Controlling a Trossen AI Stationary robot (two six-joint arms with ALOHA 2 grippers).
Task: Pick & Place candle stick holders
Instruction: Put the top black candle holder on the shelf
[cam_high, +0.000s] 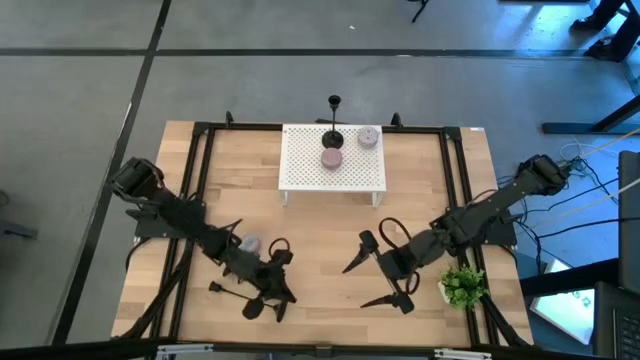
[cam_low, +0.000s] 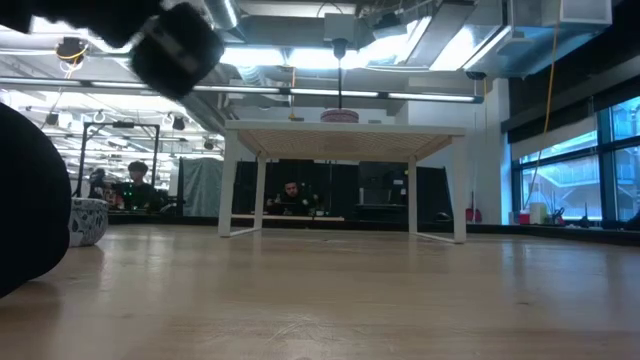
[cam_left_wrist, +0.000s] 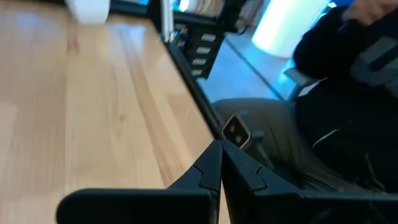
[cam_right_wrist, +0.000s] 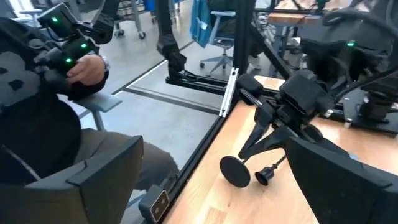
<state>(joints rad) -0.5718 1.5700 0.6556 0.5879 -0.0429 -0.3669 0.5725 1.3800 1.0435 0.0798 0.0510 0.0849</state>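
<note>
Near the front edge of the wooden tabletop (cam_high: 320, 225), the left end effector (cam_high: 272, 300) is pinched closed and empty beside a fallen candle stick holder (cam_high: 232, 293); the right end effector (cam_high: 375, 280) gapes wide. Another holder (cam_high: 334, 120) stands on the white rack (cam_high: 333, 160) at the far edge, with two small pots (cam_high: 332, 157). Grey floor (cam_high: 80, 90) surrounds.

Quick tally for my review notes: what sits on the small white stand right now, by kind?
On the white stand:
Black candle stick holder, upright: 1
Low round pieces: 2, a pink round piece and a grey round piece
Total: 3
</note>
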